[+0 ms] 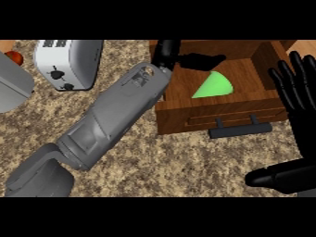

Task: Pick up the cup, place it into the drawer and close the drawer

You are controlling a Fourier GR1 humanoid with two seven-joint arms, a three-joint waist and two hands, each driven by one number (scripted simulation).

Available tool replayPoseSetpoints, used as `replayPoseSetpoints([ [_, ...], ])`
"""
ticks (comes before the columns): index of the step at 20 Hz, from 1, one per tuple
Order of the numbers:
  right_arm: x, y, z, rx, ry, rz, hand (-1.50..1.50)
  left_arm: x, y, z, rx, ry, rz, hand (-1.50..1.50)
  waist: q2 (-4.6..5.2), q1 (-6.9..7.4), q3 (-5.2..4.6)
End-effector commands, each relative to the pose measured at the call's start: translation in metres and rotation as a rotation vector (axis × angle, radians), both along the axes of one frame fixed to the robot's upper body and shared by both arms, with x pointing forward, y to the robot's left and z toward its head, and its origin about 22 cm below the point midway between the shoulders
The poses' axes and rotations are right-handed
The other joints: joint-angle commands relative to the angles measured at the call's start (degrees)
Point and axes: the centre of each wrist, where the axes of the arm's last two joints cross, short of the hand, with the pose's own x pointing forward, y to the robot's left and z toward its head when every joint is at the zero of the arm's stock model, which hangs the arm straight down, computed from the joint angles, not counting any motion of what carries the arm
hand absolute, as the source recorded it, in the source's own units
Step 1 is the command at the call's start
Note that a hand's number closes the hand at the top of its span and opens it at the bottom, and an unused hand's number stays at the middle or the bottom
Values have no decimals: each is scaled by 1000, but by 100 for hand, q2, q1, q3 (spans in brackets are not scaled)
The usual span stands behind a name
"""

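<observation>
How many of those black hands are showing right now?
2. The left hand reaches over the open drawer, just above the green cup. The right hand rests open at the view's right edge, fingers up.

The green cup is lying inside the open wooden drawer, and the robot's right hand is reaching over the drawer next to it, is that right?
Not quite. The head view shows the left hand reaching over the open wooden drawer beside the green cup, which lies inside it. The right hand rests open at the right edge, fingers up.

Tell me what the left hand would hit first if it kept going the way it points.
Probably the drawer's far inner wall; the left hand points across the open drawer, above the green cup. Depth is unclear.
</observation>
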Motion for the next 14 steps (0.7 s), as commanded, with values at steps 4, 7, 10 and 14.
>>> replayPoseSetpoints([
  [4, -1, -8, -5, 46, 15, 71, -150, 0, -5, 16, -165, -57, -57, -150, -22, 131, -3],
  [7, -14, -10, -1, 46, 24, 63, -150, -2, -11, 32, -253, -77, -93, -150, -74, 217, -5],
  [10, -5, -20, 12, 32, 18, 40, -150, -6, 0, 8, -317, -51, -118, -150, -127, 508, -11],
  [14, -21, -25, -1, -70, 20, 70, 150, -10, 6, 17, -342, -25, -96, -150, -177, 637, -10],
])
